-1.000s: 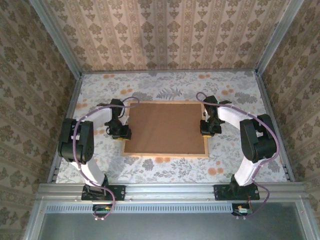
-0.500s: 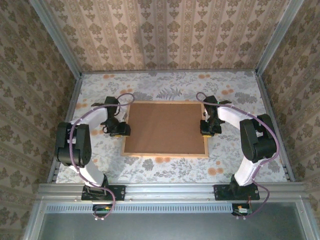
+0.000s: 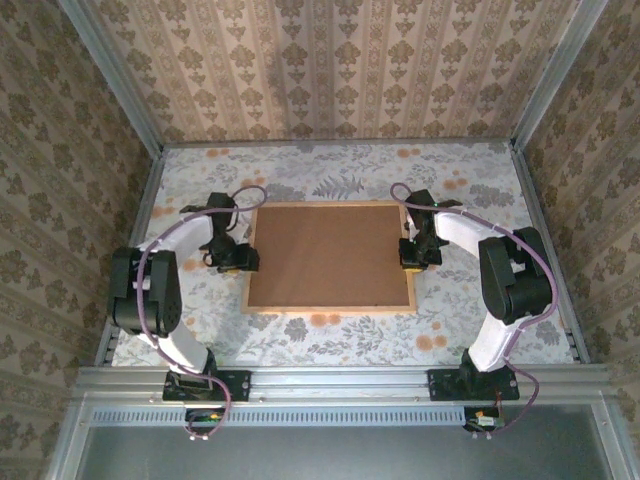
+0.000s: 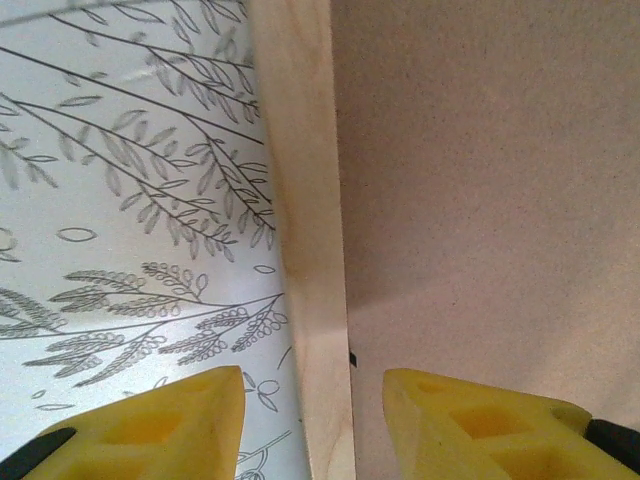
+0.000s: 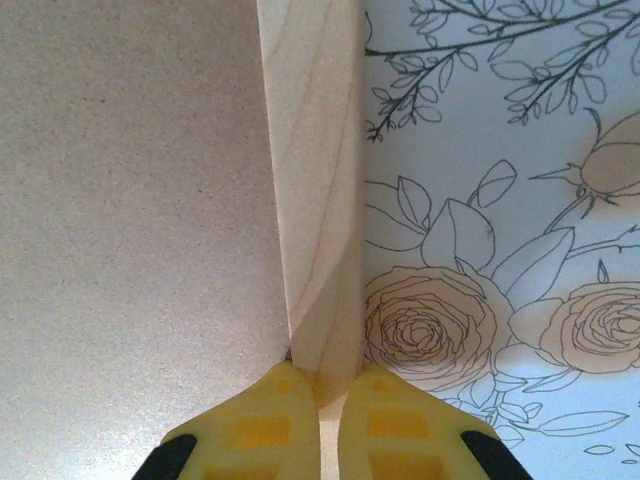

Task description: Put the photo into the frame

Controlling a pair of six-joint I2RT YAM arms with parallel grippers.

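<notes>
The frame lies flat on the table, with the board set in it, facing up. At the frame's left side the left gripper straddles the edge, one finger over the table and one over the board. The right gripper is over the frame's right side.

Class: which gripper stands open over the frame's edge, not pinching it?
The left gripper: its yellow fingers straddle the frame with gaps; the right gripper pinches it.
</notes>
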